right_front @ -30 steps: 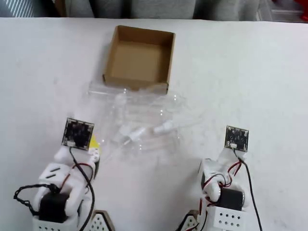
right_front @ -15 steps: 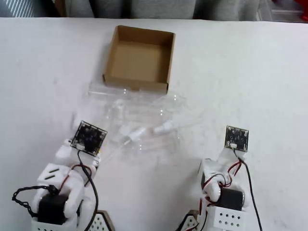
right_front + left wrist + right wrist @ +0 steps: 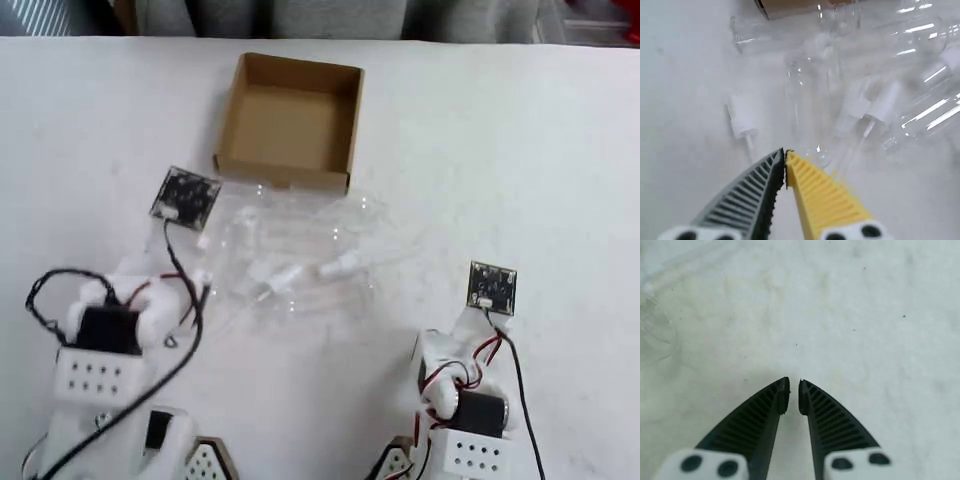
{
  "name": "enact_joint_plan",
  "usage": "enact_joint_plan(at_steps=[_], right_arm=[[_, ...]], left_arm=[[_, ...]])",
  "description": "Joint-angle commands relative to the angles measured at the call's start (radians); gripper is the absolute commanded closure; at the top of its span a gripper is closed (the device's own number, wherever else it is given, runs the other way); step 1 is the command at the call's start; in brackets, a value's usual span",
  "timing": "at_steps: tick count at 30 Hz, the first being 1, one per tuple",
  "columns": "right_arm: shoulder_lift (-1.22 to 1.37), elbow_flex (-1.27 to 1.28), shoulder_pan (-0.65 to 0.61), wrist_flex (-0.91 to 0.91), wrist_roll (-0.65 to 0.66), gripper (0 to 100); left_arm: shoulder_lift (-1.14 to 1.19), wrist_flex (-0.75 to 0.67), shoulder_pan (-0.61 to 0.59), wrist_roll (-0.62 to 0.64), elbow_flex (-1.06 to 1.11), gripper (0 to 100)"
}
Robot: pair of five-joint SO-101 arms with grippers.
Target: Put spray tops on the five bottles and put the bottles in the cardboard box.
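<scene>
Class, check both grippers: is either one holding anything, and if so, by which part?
Nothing is held. The left gripper and the right gripper are both shut and empty.

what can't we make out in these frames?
- High view: bottles are clear, overlapping, pale against the table; their count is unreadable.
- Left wrist view: spray tops among the bottles are blurred; seated or loose, cannot tell.
- Left wrist view: cardboard box is cut off by the frame edge; its inside is hidden.
- Right wrist view: a clear object is cut off at the edge; unidentifiable.
</scene>
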Motion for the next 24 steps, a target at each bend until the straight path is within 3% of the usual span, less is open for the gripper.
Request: enact_joint_plan(at_steps=[1, 4, 11, 24], right_arm=[[-0.012, 0.009, 0.01, 0.007, -0.002, 98.1], [-0.012, 0.009, 0.01, 0.007, -0.002, 98.1], [-0.012, 0.009, 0.01, 0.007, 0.0, 98.1], [-0.012, 0.009, 0.01, 0.007, 0.0, 98.1]], left_arm=[[0.151, -0.077, 0.013, 0.014, -0.069, 97], [0.199, -0.137, 0.013, 0.015, -0.068, 96], [0.275, -0.209, 0.007, 0.107, -0.066, 77], [0.677, -0.29, 0.004, 0.104, -0.204, 77]])
